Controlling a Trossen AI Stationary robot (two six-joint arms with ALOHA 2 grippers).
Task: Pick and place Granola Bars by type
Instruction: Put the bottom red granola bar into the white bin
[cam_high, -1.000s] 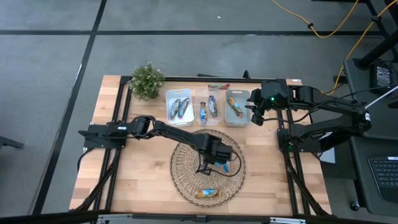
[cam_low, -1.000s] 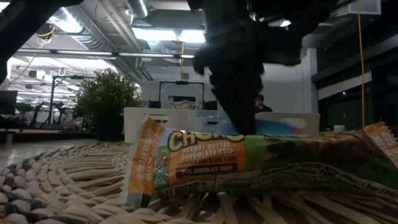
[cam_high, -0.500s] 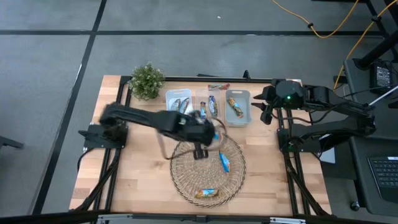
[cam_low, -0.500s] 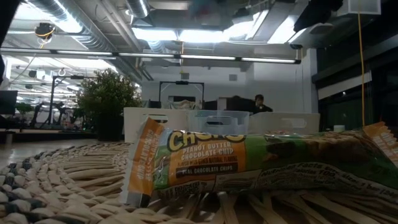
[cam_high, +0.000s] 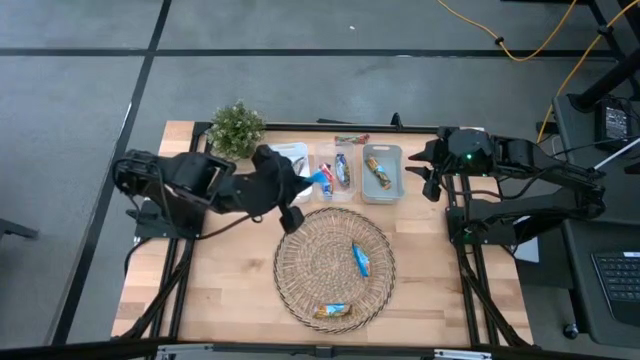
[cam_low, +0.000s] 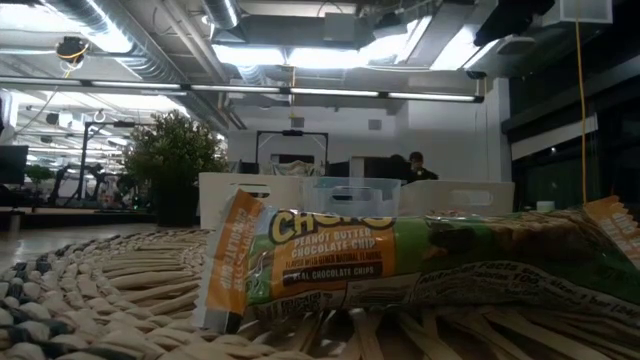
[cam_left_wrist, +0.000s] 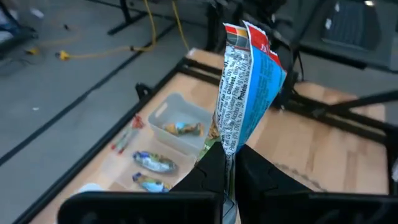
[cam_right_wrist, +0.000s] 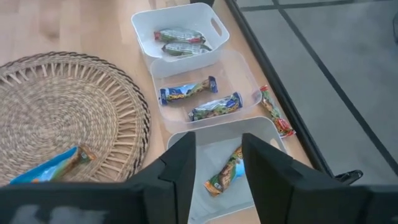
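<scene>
Your left gripper (cam_high: 303, 183) was clamped shut at the table's far middle, arm folded back; your right gripper (cam_high: 425, 172) waited half-parted at far right.

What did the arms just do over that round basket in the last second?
The left gripper lifted a blue granola bar off the wicker tray and swung it toward the bins. The right gripper shifted slightly right. Two bars stayed on the tray.
</scene>
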